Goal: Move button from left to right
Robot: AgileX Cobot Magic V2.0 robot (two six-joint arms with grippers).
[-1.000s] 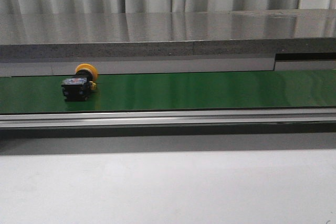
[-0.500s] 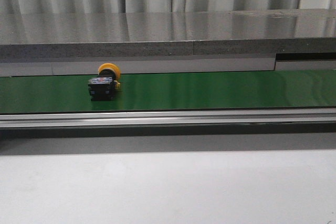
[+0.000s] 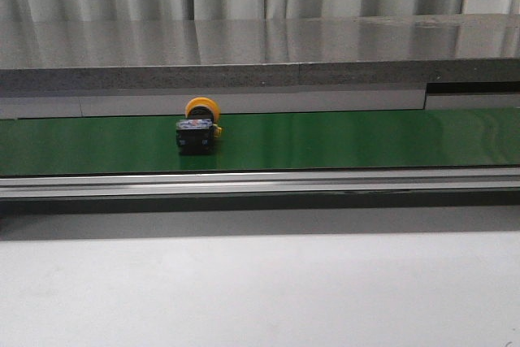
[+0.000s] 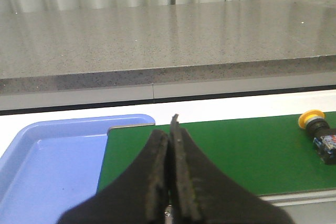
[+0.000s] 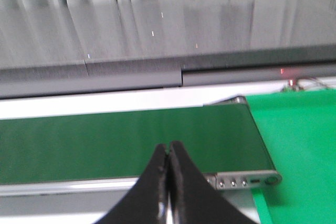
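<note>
The button (image 3: 198, 127) has a yellow-orange round cap and a black boxy body with small red-blue marks. It lies on its side on the green conveyor belt (image 3: 341, 140), left of centre in the front view. It also shows in the left wrist view (image 4: 317, 131), far off to the side of my left gripper (image 4: 170, 129). My left gripper is shut and empty over the belt's end by the blue tray. My right gripper (image 5: 169, 149) is shut and empty over the belt's other end. Neither gripper shows in the front view.
A blue tray (image 4: 47, 166) sits beside the belt's left end. A bright green mat (image 5: 299, 140) lies past the belt's right end, by a metal end plate (image 5: 247, 180). A grey stone-like ledge (image 3: 260, 54) runs behind the belt; a metal rail (image 3: 260, 183) fronts it.
The button has travelled to the right along the belt, from the far left towards the centre. Its pose stays the same. No gripper appears in the front view.
</note>
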